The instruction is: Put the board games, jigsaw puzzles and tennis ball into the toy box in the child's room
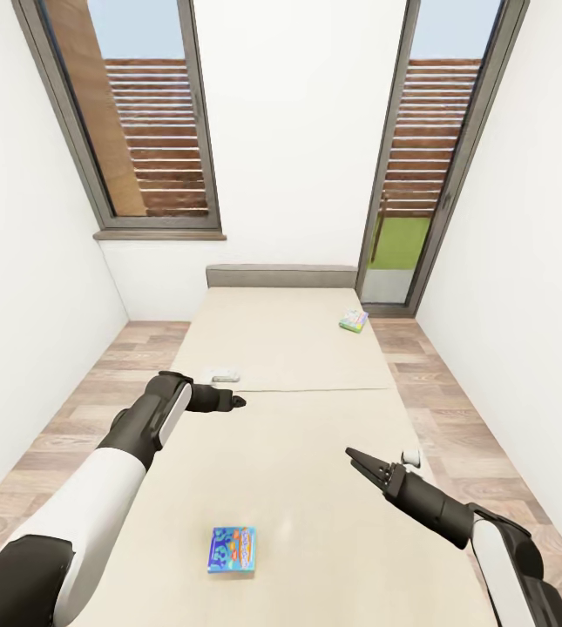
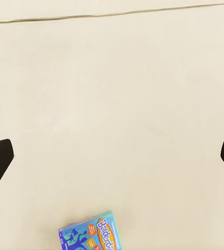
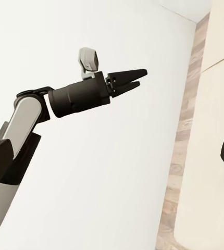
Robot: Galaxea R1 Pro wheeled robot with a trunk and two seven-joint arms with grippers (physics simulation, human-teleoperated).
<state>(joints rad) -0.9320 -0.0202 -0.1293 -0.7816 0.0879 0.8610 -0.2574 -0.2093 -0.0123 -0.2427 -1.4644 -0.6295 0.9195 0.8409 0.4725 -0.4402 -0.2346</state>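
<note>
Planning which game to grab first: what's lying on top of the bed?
Two board games lie flat on the bed: a blue box near the robot, a green box near the headboard. Nothing covers them.

Bed [image 1: 315, 488] runs near to far down room centre. One board game [image 1: 233, 549] on its near end, left of centre; 2nd board game [image 1: 353, 320] at far right edge. Headboard [image 1: 281, 276] behind, windows far left [image 1: 145, 122] & far right [image 1: 420, 157].

White walls [image 1: 298, 131], wooden floor [image 1: 98, 383], windows [image 1: 154, 113]
</note>
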